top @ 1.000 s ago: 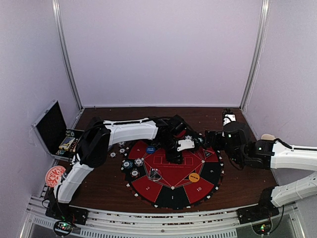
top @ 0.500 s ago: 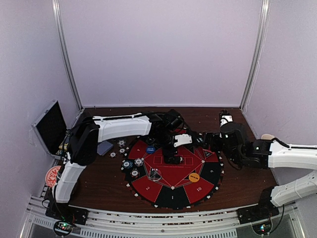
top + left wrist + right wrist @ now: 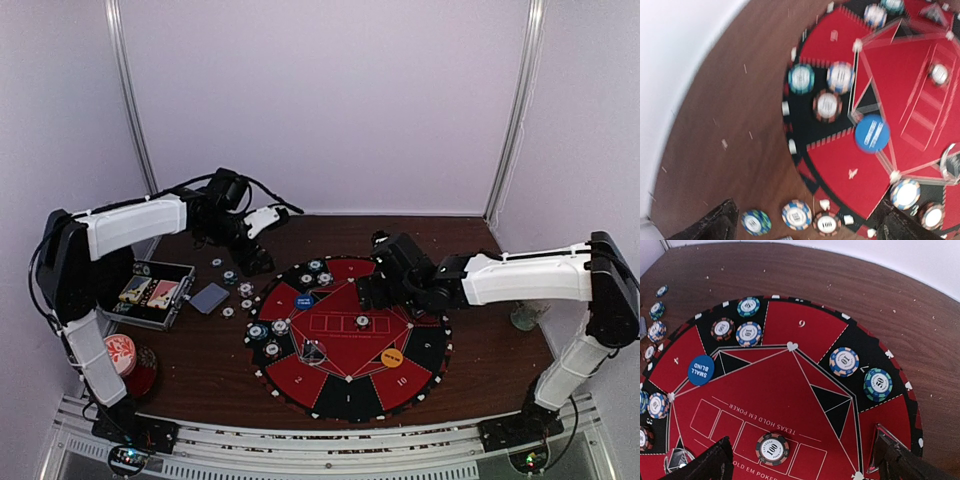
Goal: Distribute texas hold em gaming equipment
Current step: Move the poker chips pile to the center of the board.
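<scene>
The round red-and-black mat (image 3: 345,375) lies mid-table. My left gripper (image 3: 250,258) hangs open off its back-left rim, over three loose chips (image 3: 796,214) on the wood. My right gripper (image 3: 372,290) is open above the mat's middle, with a black-and-red 100 chip (image 3: 772,448) lying flat between its fingers, untouched. The blue button (image 3: 701,370) and orange button (image 3: 392,356) rest on the mat. Chips sit in the rim sectors: three at the back (image 3: 748,334), two on the right (image 3: 844,361), a group on the left (image 3: 270,335). Grey-blue cards (image 3: 210,298) lie left of the mat.
An open case (image 3: 150,292) with card packs stands at the left. A red-and-white patterned disc (image 3: 120,352) is near the front left. A clear round piece (image 3: 313,352) sits on the mat. More loose chips (image 3: 229,277) dot the wood behind the cards.
My left gripper opened, left the 100 chip on the mat's middle, and swung back and left off the mat. My right arm reached in over the mat from the right.
</scene>
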Tool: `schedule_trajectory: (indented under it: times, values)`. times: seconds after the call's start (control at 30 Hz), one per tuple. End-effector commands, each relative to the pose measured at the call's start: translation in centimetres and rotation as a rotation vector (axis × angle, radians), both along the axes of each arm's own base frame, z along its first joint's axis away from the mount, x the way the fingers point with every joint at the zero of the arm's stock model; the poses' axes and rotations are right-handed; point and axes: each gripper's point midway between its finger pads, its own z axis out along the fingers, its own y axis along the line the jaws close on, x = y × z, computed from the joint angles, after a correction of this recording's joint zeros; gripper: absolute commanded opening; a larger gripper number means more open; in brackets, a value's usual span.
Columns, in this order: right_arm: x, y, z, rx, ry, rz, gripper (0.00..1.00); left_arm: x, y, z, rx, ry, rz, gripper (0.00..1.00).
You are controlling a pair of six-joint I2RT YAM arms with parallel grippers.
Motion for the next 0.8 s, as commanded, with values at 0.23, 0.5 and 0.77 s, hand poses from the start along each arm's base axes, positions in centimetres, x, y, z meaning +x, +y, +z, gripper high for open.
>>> schedule_trajectory:
  times: [0.23, 0.5, 0.77]
  values:
    - [-0.6, 0.5, -3.3, -0.036, 0.052, 0.048, 1.00, -0.2, 2.8, -8.7, 0.076, 0.042, 0.050, 0.98]
    - [-1.0, 0.1, -3.4, -0.026, 0.045, 0.049, 1.00, 1.6, 2.6, -10.3, 0.097, 0.007, 0.085, 0.98]
    - [-1.1, -0.1, -3.3, -0.020, 0.043, 0.051, 1.00, 2.6, 3.4, -12.3, 0.184, -0.025, 0.119, 0.98]
